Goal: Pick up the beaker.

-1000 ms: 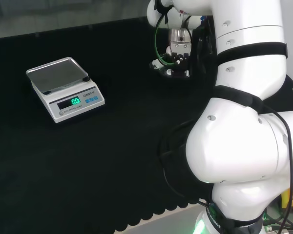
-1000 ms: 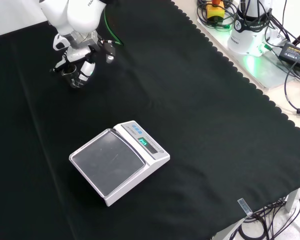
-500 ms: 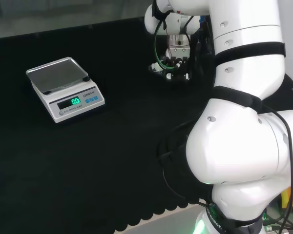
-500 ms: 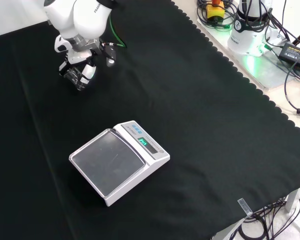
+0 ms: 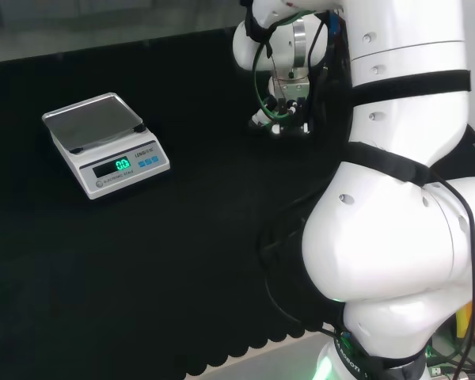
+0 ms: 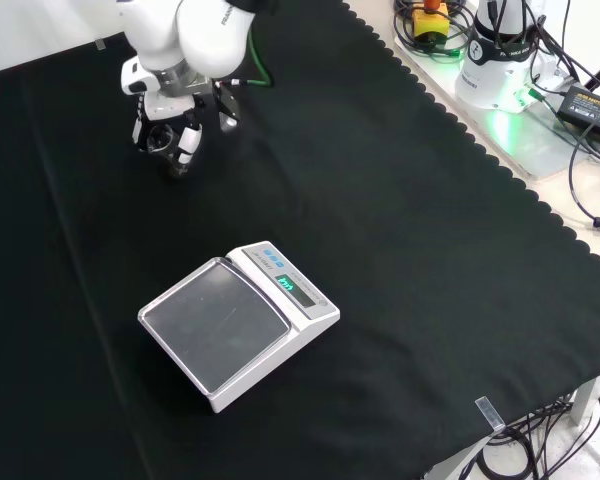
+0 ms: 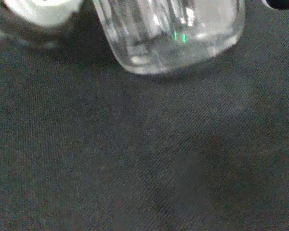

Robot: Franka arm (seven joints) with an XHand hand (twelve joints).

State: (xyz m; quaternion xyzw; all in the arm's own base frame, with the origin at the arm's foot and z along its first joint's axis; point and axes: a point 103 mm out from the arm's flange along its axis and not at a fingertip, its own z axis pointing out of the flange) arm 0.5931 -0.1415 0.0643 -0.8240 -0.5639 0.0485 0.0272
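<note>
From behind and above the arm's base, we look over its white links (image 5: 396, 237) across the desk (image 5: 182, 261). Our front camera faces back, looking down on the same black cloth; both views share the scale (image 5: 107, 154). At the wrist, we sit close above the cloth (image 7: 144, 168).

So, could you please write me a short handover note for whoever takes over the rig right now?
Hand: at the far end of the cloth in the front view, fingers curled round the beaker.
Beaker: clear glass, in the hand; the wrist view shows its base close up against the black cloth, looking just clear of it, though contact cannot be ruled out.
Scale: nearer the front camera, apart from the hand, pan bare.
Done: beaker grasped.
Left: confirm it is lifted clear of the cloth, then raise it.
</note>
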